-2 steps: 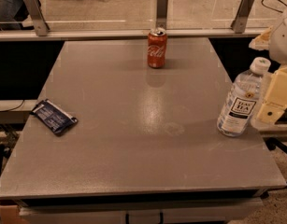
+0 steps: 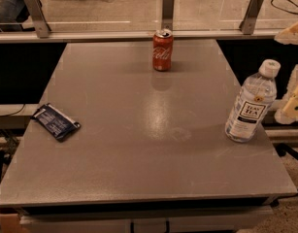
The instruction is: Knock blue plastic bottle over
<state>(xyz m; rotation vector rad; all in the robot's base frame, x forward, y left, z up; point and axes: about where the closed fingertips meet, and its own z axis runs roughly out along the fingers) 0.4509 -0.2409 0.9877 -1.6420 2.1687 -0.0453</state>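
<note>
The bottle point(image 2: 250, 106) stands near the right edge of the desk point(image 2: 139, 144), and the end effector point(image 2: 291, 105) hangs just beside it, out past that edge; it is wide open. We judge that a push too low could slide the bottle rather than tip it, and once down it might roll off the edge

Gripper point(image 2: 291, 102) seemingly farther right of bottle point(image 2: 250, 106)
</note>
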